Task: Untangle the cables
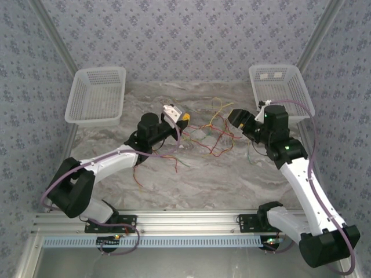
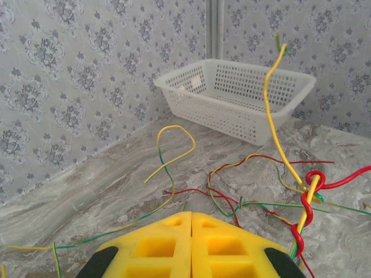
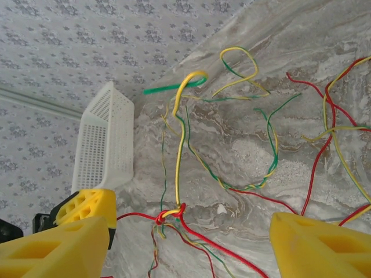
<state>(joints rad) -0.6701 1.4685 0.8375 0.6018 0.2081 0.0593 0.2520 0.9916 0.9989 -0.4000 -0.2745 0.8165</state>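
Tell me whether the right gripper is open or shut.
Open. The right gripper shows its yellow fingers far apart, the cables ungripped between them.

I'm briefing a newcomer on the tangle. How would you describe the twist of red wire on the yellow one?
On the marble table, the cables lie between the two arms. In the left wrist view, right of the left gripper, one yellow wire stands up; the twist is red coiled tightly round its lower part, while nearby wires lie loose.
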